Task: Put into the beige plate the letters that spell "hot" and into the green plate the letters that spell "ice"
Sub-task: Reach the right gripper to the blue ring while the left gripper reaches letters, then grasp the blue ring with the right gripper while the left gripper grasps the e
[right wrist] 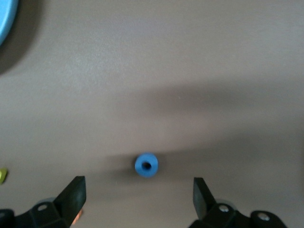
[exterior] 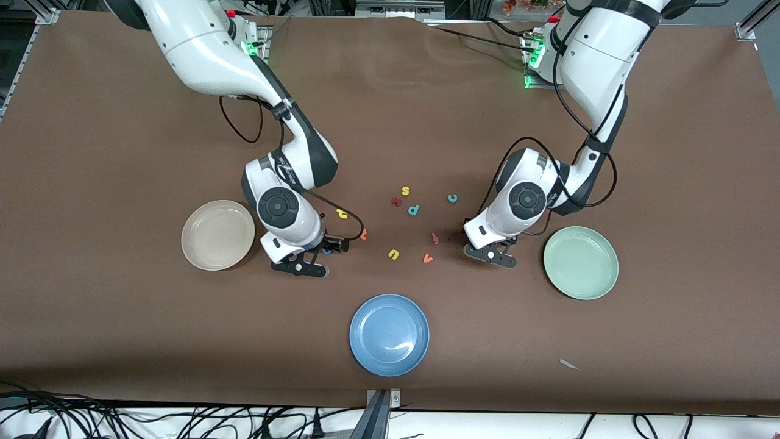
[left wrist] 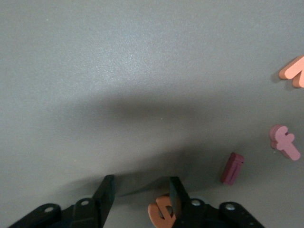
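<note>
While the left gripper (left wrist: 141, 190) sits low at the brown table (exterior: 122, 152), its jaws stand about half open, with a clear gap between them. The orange e (left wrist: 161, 212) lies against the inner face of one finger and is not pinched by both. The dark red i (left wrist: 232, 168) lies just outside that same finger, flat on the table. A pinkish-red letter (left wrist: 284, 141) and the orange v (left wrist: 294, 71) lie farther out from the hand. The green plate (exterior: 581, 262) is beside this gripper, toward the left arm's end, with no letters in it.

The right gripper (right wrist: 139, 187) hovers higher above the table, jaws wide open and holding nothing. The blue o (right wrist: 146, 165) lies on the table just ahead of the gap between its fingers, touching neither. The beige plate (exterior: 218, 235) is beside this hand, toward the right arm's end, no letters in it. The yellow h (exterior: 342, 213) is close by.

The teal c (exterior: 452, 198), yellow s (exterior: 405, 191), teal p (exterior: 413, 210) and yellow u (exterior: 393, 253) lie scattered between the two hands. The blue plate (exterior: 389, 334) is nearer the front camera. Cables (exterior: 183, 421) run along the table's edge there.
</note>
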Available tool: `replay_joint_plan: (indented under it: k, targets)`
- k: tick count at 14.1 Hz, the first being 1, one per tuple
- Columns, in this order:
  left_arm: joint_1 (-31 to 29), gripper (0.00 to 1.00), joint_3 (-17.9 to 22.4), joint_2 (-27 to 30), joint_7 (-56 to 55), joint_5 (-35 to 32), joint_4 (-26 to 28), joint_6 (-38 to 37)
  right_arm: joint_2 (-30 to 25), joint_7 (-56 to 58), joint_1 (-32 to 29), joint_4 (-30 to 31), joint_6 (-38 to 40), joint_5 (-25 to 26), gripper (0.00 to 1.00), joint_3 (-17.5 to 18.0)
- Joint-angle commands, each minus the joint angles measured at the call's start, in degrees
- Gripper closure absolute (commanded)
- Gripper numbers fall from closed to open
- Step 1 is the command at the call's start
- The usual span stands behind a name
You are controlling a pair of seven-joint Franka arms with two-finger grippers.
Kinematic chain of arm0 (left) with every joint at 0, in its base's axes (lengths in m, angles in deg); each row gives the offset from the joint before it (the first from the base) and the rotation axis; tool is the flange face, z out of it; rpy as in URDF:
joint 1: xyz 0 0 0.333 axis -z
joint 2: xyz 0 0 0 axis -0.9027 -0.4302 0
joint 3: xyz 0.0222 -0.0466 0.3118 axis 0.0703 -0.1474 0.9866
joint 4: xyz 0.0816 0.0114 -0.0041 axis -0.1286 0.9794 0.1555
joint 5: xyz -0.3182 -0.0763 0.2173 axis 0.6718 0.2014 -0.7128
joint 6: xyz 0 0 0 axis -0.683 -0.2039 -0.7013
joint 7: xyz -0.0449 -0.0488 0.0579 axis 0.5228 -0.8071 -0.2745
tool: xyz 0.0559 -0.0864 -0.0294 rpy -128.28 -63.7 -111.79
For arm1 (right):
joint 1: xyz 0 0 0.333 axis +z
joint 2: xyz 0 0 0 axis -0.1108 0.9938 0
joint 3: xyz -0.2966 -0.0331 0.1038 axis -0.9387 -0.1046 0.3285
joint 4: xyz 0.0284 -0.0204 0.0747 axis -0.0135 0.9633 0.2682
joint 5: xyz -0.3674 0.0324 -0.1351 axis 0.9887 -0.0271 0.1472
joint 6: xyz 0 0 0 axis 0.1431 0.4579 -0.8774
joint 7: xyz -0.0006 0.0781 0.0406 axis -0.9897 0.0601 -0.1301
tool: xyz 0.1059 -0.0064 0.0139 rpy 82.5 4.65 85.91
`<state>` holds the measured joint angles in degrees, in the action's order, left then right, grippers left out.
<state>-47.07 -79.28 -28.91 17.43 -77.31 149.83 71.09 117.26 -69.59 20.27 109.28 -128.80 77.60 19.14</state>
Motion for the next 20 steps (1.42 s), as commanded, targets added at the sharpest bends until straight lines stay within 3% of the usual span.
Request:
replay_joint_plan:
  k: [1, 7, 9, 10, 11, 12, 15, 20]
  targets:
    - [0.22, 0.44, -0.85, 1.48, -1.56, 0.25, 2.08, 0.73, 3.22, -0.56, 0.53, -2.51, -1.65, -0.51, 0.01, -0.45]
    - [0.22, 0.44, -0.85, 2.53, -1.48, 0.16, 3.04, -0.06, 4.8, -0.04, 0.62, -2.42, -1.57, -0.51, 0.1, -0.45]
    - [0.13, 0.51, -0.85, 2.27, -1.3, -0.19, 2.96, 0.11, 4.98, 0.05, 0.71, -2.51, -1.57, -0.43, 0.18, -0.45]
    - [0.13, 0.62, -0.85, 2.1, -1.3, -0.19, 3.05, 0.29, 5.24, 0.05, 0.71, -2.51, -1.65, -0.34, 0.19, -0.45]
    - [0.13, 0.9, -0.85, 2.09, -1.73, -0.19, 3.05, 0.2, 5.33, 0.14, 0.71, -2.51, -1.65, -0.25, 0.26, -0.45]
    - [-0.13, 1.0, -0.85, 2.27, -1.74, -0.19, 2.87, 0.12, 5.33, 0.14, 0.71, -2.51, -1.57, -0.25, 0.31, -0.45]
    - [-0.13, 1.0, -0.68, 3.84, -1.48, -0.45, 2.43, -0.41, 5.33, 0.14, 0.71, -2.51, -1.57, -0.34, 0.46, -0.45]
    - [-5.48, 1.0, 0.2, 9.82, -1.04, -1.15, -0.03, -10.51, 5.33, 0.05, 0.79, -2.51, -1.57, -0.34, 0.64, -0.45]
